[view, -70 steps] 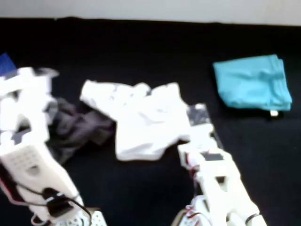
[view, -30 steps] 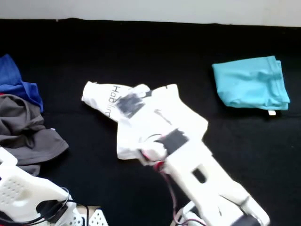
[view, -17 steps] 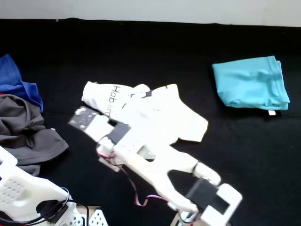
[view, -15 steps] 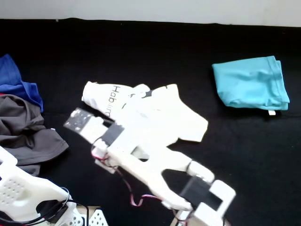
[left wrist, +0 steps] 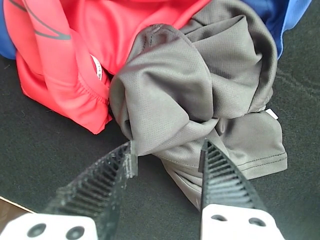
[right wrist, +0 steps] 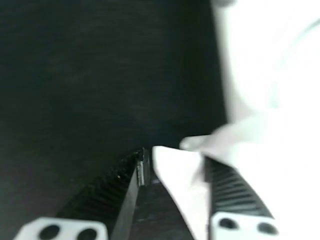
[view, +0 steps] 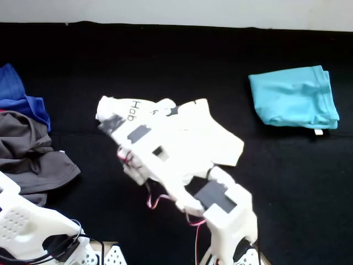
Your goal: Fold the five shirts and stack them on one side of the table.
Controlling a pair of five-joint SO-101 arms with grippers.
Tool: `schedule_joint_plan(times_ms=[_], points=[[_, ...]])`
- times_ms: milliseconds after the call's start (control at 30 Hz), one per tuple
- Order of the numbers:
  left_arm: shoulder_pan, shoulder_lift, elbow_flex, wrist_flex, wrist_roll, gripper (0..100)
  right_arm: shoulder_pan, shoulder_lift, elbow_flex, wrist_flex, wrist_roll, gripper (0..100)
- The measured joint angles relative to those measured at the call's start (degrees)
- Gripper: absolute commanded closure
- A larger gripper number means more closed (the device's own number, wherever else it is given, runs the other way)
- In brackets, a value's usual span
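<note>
Where laid across crumpled white shirt [view: 212,138] at mid-surface [view: 165,61]: right fingers [right wrist: 131,182] parted at its front-left corner, cloth edge between them, not visibly pinched. At near-left corner, left fingers [left wrist: 212,162] wide apart, gripping nothing, well above bunched grey shirt [left wrist: 190,85]; red shirt [left wrist: 100,35] and blue shirt [view: 16,91] touching it. Folded teal shirt [view: 295,96] well apart, far right.

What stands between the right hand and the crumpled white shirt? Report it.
Nothing visible does. The right hand sits at the edge of the crumpled white fabric shirt, with a fold of its cloth between the open jaws.
</note>
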Motion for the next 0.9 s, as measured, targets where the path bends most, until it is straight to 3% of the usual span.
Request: schedule_joint_plan(times_ms=[300, 600, 900], points=[[0.0, 0.0, 0.0, 0.0, 0.0, 79, 8.0, 0.35, -3.78, 5.54, 0.0, 99.2], [5.45, 0.0, 0.0, 0.18, 0.0, 79, 22.24, -19.08, -28.66, 21.89, 0.35, 99.2], [15.47, 0.0, 4.4, 0.18, 0.0, 79, 35.6, -30.59, -45.71, 29.36, 11.96, 99.2]])
